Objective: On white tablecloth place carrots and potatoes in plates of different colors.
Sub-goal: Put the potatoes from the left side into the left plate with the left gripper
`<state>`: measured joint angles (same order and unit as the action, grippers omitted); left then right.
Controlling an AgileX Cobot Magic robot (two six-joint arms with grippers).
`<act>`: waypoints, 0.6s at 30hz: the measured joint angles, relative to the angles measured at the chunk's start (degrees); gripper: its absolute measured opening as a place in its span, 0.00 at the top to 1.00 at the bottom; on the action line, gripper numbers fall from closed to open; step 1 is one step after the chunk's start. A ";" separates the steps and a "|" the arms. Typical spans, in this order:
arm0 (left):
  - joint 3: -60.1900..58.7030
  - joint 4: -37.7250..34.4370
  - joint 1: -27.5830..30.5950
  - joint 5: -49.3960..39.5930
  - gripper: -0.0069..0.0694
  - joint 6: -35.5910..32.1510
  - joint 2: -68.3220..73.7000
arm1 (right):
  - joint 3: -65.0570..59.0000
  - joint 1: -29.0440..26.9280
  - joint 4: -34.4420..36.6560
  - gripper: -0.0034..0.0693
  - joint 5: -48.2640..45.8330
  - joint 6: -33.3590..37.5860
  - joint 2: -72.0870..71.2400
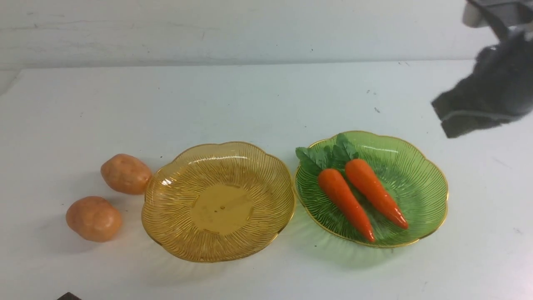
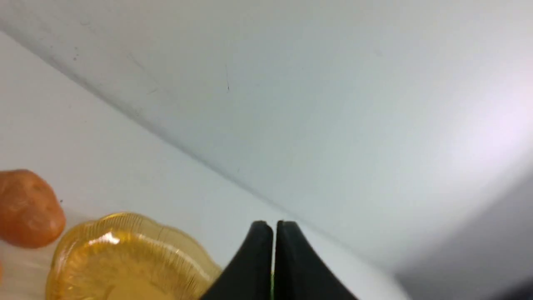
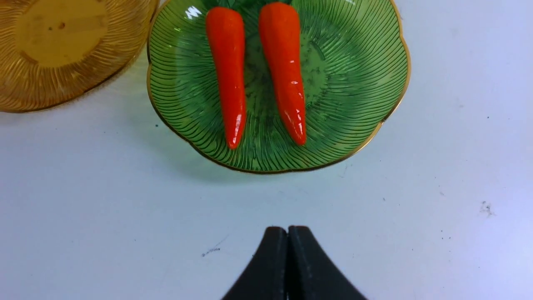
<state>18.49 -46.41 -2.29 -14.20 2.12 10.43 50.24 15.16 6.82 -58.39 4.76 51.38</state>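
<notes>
Two carrots [image 1: 343, 198] [image 1: 374, 191] lie side by side in the green plate [image 1: 420, 179] on the white tablecloth [image 1: 266, 104]; they also show in the right wrist view [image 3: 227, 71] [image 3: 285, 66]. The amber plate [image 1: 218, 202] is empty. Two potatoes [image 1: 125, 173] [image 1: 94, 218] lie on the cloth to its left, the far one touching its rim. My right gripper [image 3: 287, 229] is shut and empty, raised on the near side of the green plate [image 3: 354, 83]. My left gripper [image 2: 273, 225] is shut and empty, raised high.
A white wall [image 1: 250, 29] stands behind the table's far edge. My right arm [image 1: 491, 83] hangs blurred at the upper right of the front view. A dark corner [image 1: 68, 296] shows at the bottom left edge.
</notes>
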 joint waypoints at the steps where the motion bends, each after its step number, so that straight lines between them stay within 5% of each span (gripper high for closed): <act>1: 5.35 1.71 0.00 -5.17 0.91 -3.18 6.66 | -0.35 0.00 0.00 0.97 -0.15 0.00 -0.59; 6: 26.53 19.97 0.00 -42.92 0.91 -5.58 40.33 | -0.79 0.00 0.00 0.97 -0.77 0.06 -0.63; 8: 31.98 28.34 0.00 -50.14 0.91 -3.69 50.67 | -0.79 0.00 -0.21 0.97 -0.81 0.13 -0.63; 12: 41.32 43.96 0.00 -54.73 0.91 0.78 68.98 | -0.85 0.00 -1.11 0.97 -0.76 0.23 -0.63; 18: 46.34 50.11 0.00 -54.73 0.91 5.18 76.64 | -0.85 0.00 -1.30 0.97 -0.86 0.23 -0.63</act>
<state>64.83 3.70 -2.29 -68.93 7.29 87.06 49.39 15.16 5.52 -59.26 5.00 50.75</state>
